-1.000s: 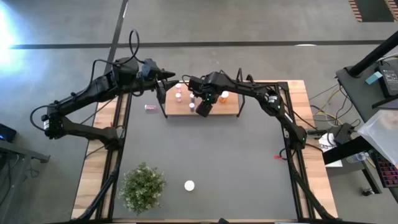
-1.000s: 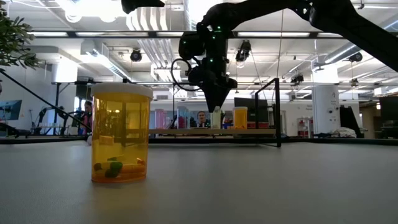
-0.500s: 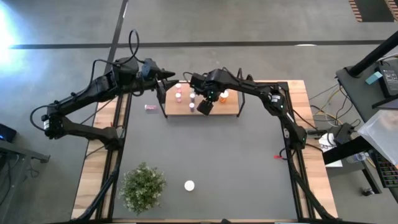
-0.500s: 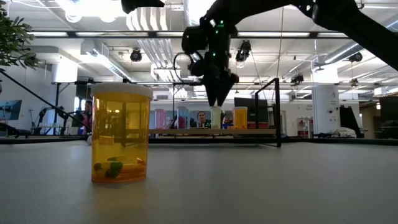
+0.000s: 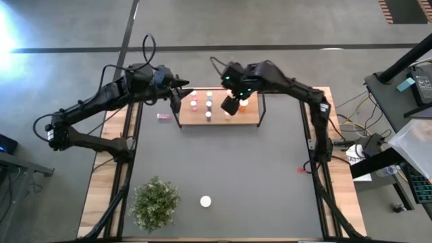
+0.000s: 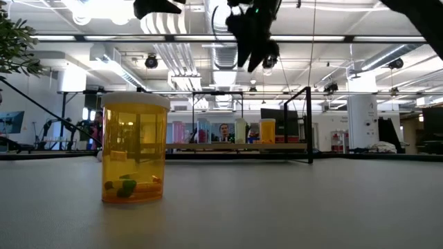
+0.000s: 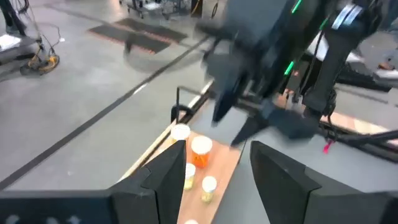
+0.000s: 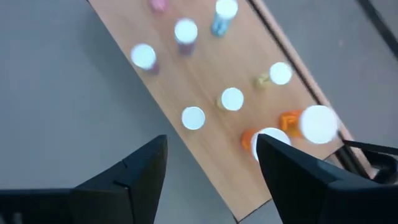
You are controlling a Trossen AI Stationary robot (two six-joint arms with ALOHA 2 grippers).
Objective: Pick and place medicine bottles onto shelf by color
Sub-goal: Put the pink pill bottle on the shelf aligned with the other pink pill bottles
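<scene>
The right gripper point(image 5: 230, 106) hangs over the shelf point(image 5: 250, 116), fingers open and empty; the orange bottle point(image 5: 205, 201) stands upright far across the desk, nearer that arm.

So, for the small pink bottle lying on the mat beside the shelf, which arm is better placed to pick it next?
Probably the left. Its pincer hovers open at the shelf's left end, close to the pink bottle on the mat. The right pincer, also open and empty, is raised above the shelf's right half, farther away.
</scene>
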